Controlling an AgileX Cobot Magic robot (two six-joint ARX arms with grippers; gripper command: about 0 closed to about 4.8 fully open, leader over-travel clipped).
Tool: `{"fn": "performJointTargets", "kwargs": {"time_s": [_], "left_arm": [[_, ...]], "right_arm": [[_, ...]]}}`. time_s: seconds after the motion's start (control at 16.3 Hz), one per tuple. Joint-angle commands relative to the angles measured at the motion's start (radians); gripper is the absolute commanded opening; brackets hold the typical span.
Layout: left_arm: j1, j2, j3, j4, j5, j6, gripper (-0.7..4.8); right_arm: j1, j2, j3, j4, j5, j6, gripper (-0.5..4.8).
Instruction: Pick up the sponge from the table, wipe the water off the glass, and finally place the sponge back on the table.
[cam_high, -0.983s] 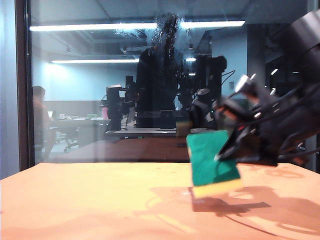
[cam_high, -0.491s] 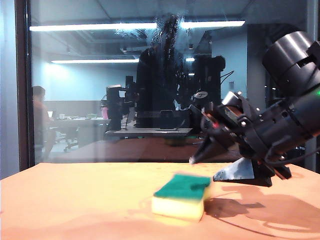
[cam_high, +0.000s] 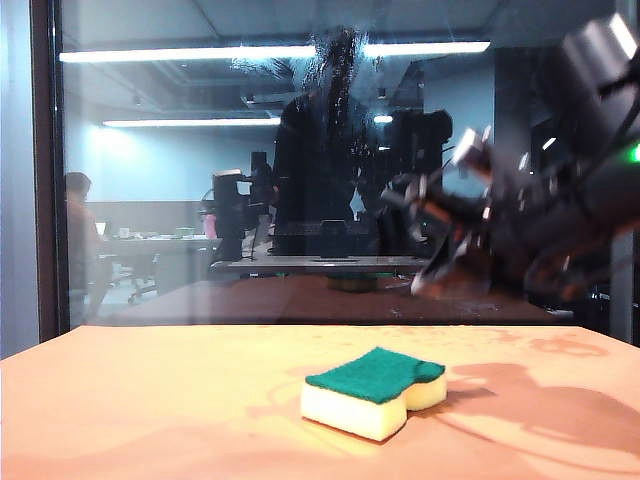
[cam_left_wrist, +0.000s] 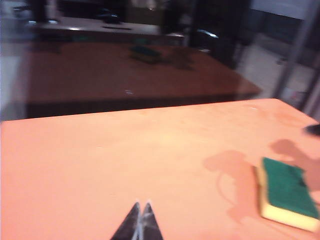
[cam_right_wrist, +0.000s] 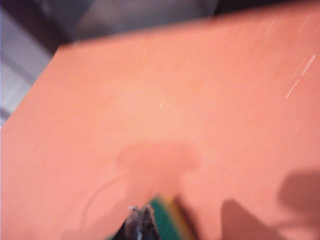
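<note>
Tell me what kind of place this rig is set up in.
Probably an office or lab workspace. The glass behind the orange table reflects ceiling strip lights, desks and a seated person. On the table lies a sponge; the right hand hangs shut above it, and the left hand is shut too.

An open-plan office or lab is indicated: long ceiling light strips, desks and a seated person are mirrored in the glass behind the orange table, where robot arms are mounted.
</note>
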Motion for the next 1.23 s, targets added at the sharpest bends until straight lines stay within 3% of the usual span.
{"fn": "performJointTargets", "kwargs": {"time_s": [0.06,0.43,0.55,0.86,1.11,1.23], "left_arm": [[0.000,0.001,0.003,0.014,-0.047,0.005,-0.06],[0.000,0.001,0.003,0.014,-0.186,0.050,-0.06],[-0.001,0.001,0.003,0.013,-0.188,0.050,-0.06],[0.000,0.001,0.003,0.013,-0.198,0.060,-0.06],[0.000,0.001,0.003,0.014,-0.219,0.110,-0.06],[-0.001,0.001,0.003,0.015,-0.221,0.110,-0.06]], "right_arm": [[-0.009,-0.081,0.003,0.007,0.069,-0.082,-0.06],[-0.100,-0.290,-0.038,-0.058,0.237,-0.264,-0.06],[-0.211,-0.367,-0.092,-0.066,0.208,-0.268,-0.06],[-0.457,-0.525,-0.151,-0.107,0.017,-0.268,-0.06],[-0.451,-0.620,-0.182,-0.145,0.027,-0.281,-0.06],[-0.447,-0.668,-0.267,-0.085,0.068,-0.283,-0.06]]}}
